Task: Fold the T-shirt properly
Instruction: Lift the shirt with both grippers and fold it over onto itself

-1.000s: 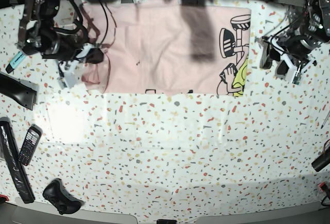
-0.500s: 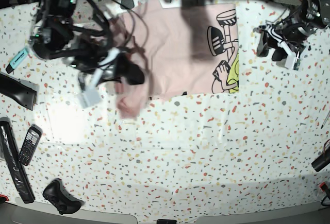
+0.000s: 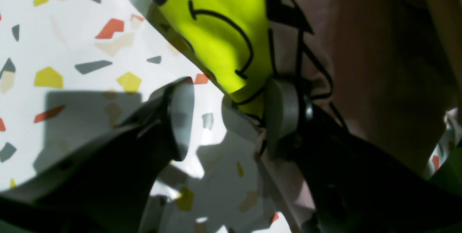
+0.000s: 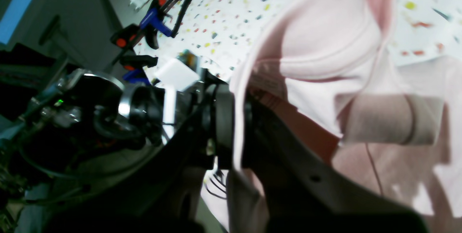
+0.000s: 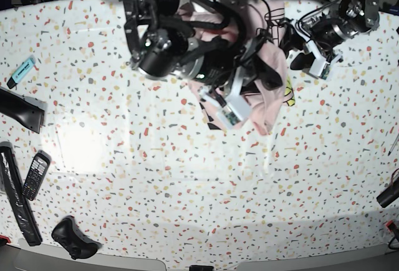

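The pale pink T-shirt (image 5: 269,104) is bunched and lifted at the table's back, under my right arm. My right gripper (image 5: 244,91) is shut on a fold of the pink cloth (image 4: 325,56) and holds it above the table; a small label (image 4: 265,81) shows near the pinch. The gripper itself (image 4: 236,128) has cloth between its fingers. My left gripper (image 5: 293,50) is at the shirt's right edge. In the left wrist view it (image 3: 231,117) is open, one pad (image 3: 285,112) touching the edge with the yellow-green and black print (image 3: 220,34), the other over bare table.
A phone (image 5: 35,174), a long black bar (image 5: 15,202), a black controller (image 5: 73,238), a black wedge (image 5: 22,110) and a teal marker (image 5: 22,71) lie along the table's left side. Red and blue clamps (image 4: 151,20) stand at the table's edge.
My right arm has swept to the right with the shirt's left side, lifting and bunching it over the rest. My left gripper has moved in to the printed edge.
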Tool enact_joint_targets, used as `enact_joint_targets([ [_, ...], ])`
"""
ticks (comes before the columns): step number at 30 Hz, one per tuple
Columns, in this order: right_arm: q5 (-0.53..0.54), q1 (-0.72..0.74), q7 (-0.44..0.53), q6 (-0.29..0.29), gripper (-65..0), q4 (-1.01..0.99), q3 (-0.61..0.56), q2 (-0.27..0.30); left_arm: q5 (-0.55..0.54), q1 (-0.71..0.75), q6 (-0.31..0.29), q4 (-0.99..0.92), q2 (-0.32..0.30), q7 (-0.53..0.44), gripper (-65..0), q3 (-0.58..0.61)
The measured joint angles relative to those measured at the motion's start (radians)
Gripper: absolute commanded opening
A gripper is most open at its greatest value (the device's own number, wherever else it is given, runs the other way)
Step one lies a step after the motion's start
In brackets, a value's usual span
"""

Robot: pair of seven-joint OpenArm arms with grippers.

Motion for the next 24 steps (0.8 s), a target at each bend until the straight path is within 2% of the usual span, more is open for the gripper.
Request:
enact_joint_targets([
  [7, -0.032, 0.001, 0.113, -0.044, -65.0, -0.074, -0.138, 0.000, 0.003, 0.002, 0.000, 0.000, 0.023, -0.023, -35.0, 0.000],
  [9, -0.047, 0.000, 0.165, -0.048, -65.0, -0.116, -0.161, 0.000, 0.004, 0.001, 0.000, -0.001, 0.044, -0.024, -35.0, 0.002],
  [13, -0.065, 0.006, 0.241, -0.054, -64.8, -0.182, -0.172, 0.003, -0.001, -0.001, 0.000, -0.002, 0.049, -0.018, -35.0, 0.006],
  [15, -0.058, 0.021, 0.246, -0.051, -53.0, -0.206, -0.172, 0.003, -0.018, -0.001, 0.000, -0.005, 0.049, -0.022, -35.0, 0.006],
  [17, -0.027, 0.034, 0.237, -0.051, -44.5, -0.218, -0.173, 0.006, -0.019, -0.001, 0.000, -0.006, 0.049, -0.025, -35.0, 0.005],
  [18, -0.002, 0.035, 0.232, -0.051, -43.1, -0.219, -0.175, 0.009, -0.019, -0.001, 0.000, -0.006, 0.049, -0.025, -35.0, 0.005],
  [20, 0.063, 0.034, 0.227, -0.023, -43.1, -0.223, -0.182, 0.013, -0.019, -0.003, -0.001, -0.007, 0.049, -0.025, -35.0, 0.005],
  [22, 0.196, 0.040, 0.246, 0.032, -43.1, -0.225, -0.186, 0.012, 0.002, -0.011, -0.005, -0.005, 0.047, -0.017, -35.0, 0.004],
  [24, 0.289, 0.060, 0.246, 0.043, -43.1, -0.220, -0.190, -0.001, 0.004, -0.020, -0.009, -0.006, 0.046, 0.003, -35.0, -0.004],
])
